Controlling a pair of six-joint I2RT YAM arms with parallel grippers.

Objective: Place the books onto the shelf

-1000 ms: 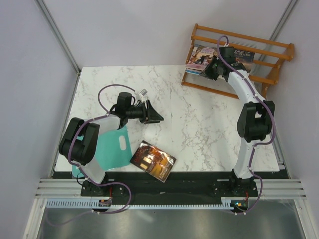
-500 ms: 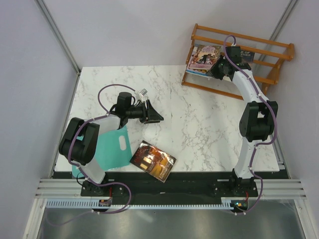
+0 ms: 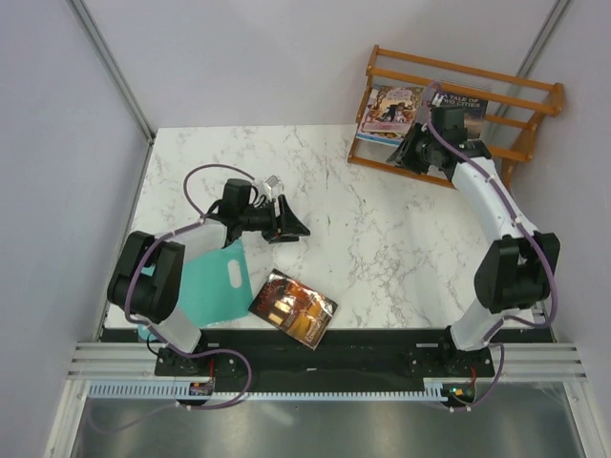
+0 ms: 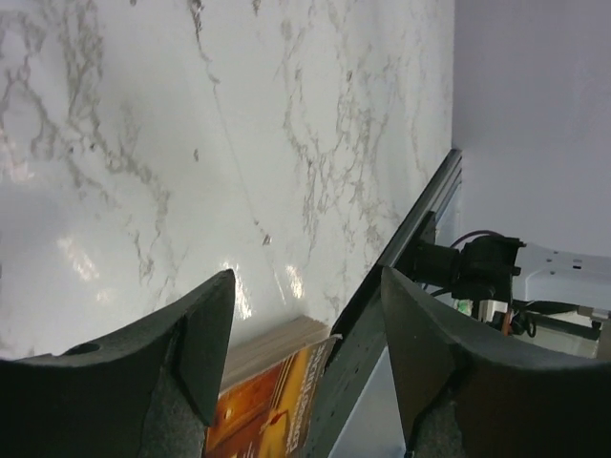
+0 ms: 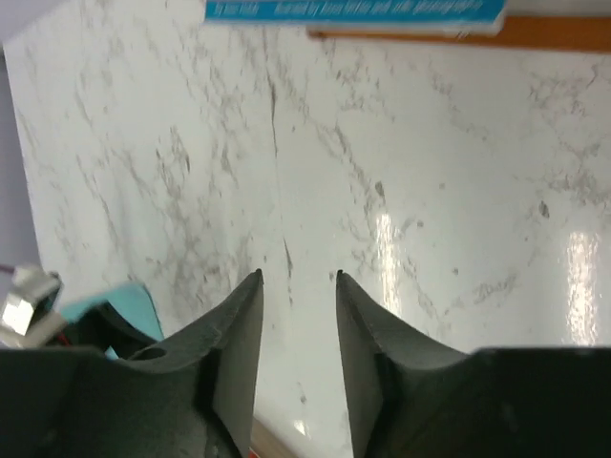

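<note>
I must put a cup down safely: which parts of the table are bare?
Bare: the far-left corner of the table, and the middle stretch between red-brown book and shelf. Crowded: near left, with teal sheet and left arm.

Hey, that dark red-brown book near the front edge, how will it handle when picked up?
The dark red-brown book looks thick and soft-covered, so probably fairly heavy but bendy. Its smooth-looking cover may slip. Lying flat on the marble table, it's likely hard to pinch.
</note>
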